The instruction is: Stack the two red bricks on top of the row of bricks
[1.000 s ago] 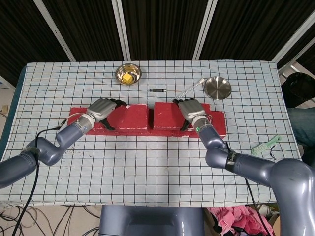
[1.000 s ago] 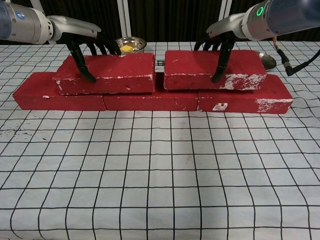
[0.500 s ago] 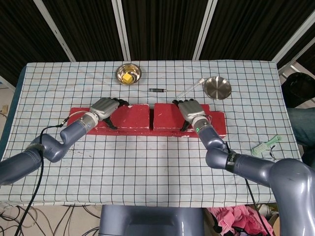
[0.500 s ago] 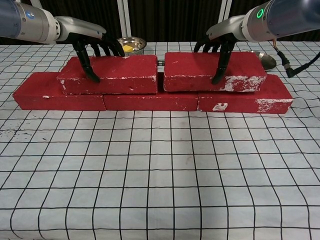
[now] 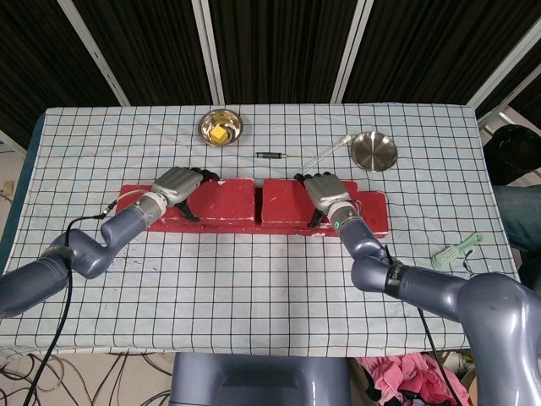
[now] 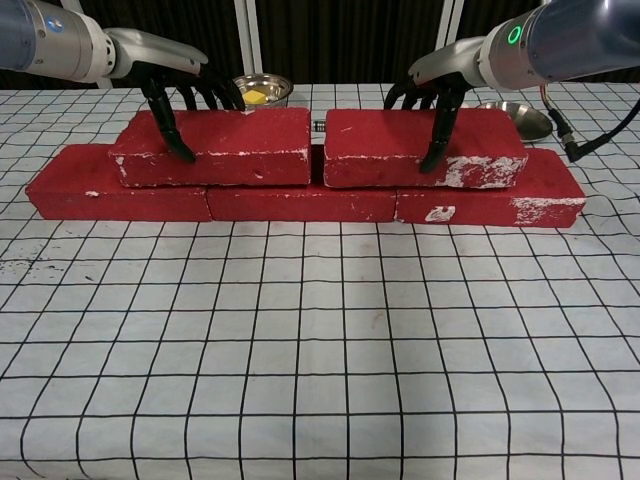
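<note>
— Which step is this now?

— The last part of placing, I think. Both top bricks are still held just above the row (image 6: 300, 203). The left hand (image 6: 180, 95) is clamped on the left brick (image 6: 215, 147), thumb on the front face and fingers over the back edge. The right hand (image 6: 432, 95) grips the right brick (image 6: 420, 147) in the same way.

— So the stacking is done?

— Almost. The two bricks hang level just over the row, end to end, with only a thin gap between them near the middle. In my judgement the next move is to lower the bricks, then open both hands and lift them straight up, without dragging the bricks. The right brick does not seem to reach past the row's front.

— Did anything change from a moment ago?

— Yes, a little. One second ago the gap between the top bricks was wider; now it has narrowed, because both have been moved toward each other. The hands keep the same grip as before.

— And the rest of the table?

— A bowl (image 5: 221, 127) and a pan (image 5: 374, 150) stand behind, well apart from the bricks.
</note>
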Motion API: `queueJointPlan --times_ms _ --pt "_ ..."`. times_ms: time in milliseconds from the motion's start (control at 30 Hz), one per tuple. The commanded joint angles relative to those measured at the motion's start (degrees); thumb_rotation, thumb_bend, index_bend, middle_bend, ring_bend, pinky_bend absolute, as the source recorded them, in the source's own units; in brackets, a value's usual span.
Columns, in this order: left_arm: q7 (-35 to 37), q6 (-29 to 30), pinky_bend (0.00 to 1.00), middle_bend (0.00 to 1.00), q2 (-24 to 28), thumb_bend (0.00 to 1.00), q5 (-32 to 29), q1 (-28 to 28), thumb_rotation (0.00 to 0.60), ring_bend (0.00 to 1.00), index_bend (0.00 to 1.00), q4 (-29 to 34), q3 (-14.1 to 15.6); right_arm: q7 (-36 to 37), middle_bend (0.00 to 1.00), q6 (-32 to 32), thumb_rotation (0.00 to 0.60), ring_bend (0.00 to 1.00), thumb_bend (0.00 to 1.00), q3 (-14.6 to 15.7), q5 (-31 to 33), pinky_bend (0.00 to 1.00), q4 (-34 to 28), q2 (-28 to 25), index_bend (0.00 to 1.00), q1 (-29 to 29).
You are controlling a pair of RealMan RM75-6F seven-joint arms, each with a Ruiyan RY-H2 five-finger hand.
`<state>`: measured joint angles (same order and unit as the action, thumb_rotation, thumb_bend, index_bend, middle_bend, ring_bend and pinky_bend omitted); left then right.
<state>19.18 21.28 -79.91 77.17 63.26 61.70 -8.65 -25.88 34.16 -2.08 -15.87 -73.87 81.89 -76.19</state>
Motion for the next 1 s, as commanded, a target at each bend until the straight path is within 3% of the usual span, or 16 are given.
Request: queueJointPlan --times_ms 33,367,1000 --pt "-0.1 -0.4 0.21 0.19 -0.1 0.21 -0.2 0.2 0.600 0.12 0.20 -0.2 0.2 0.0 0.15 0.1 0.600 0.14 0.01 0.1 0.1 0.11 0.0 0.1 0.10 0.0" --pt "-0.4 -1.4 0.21 0.19 -0.4 0.11 -1.0 0.9 0.600 0.12 0.19 -0.2 0.2 -0.3 0.15 0.7 0.600 0.12 0.01 0.4 0.9 0.11 0.2 0.7 0.10 -0.3" --pt "-2.0 -2.1 0.20 0.18 -0.7 0.08 -2.5 1.5 0.600 0.11 0.18 -0.4 0.3 -0.5 0.07 0.5 0.600 0.06 0.00 0.8 1.4 0.11 0.2 0.6 0.04 -0.4"
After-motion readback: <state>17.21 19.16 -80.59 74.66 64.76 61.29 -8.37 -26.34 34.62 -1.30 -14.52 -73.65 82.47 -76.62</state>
